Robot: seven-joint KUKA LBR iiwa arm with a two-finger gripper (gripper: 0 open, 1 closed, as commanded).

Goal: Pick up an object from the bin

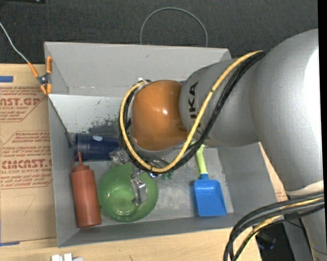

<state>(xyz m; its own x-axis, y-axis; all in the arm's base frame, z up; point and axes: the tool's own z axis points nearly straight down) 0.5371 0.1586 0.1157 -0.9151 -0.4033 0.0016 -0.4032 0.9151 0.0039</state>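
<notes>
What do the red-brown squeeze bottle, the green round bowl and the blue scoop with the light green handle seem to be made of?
The red-brown squeeze bottle: likely soft plastic, dull, with a moulded nozzle. The green round bowl: probably translucent plastic, glossy; light glows through it. The blue scoop: seemingly hard plastic, matte, uniform colour.

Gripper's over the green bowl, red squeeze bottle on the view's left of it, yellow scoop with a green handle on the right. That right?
Not quite: the scoop is blue, not yellow, as the camera view shows. The rest holds: the gripper is over the green bowl, the red squeeze bottle is on the view's left of it, and the scoop, with its green handle, is on the right.
</notes>
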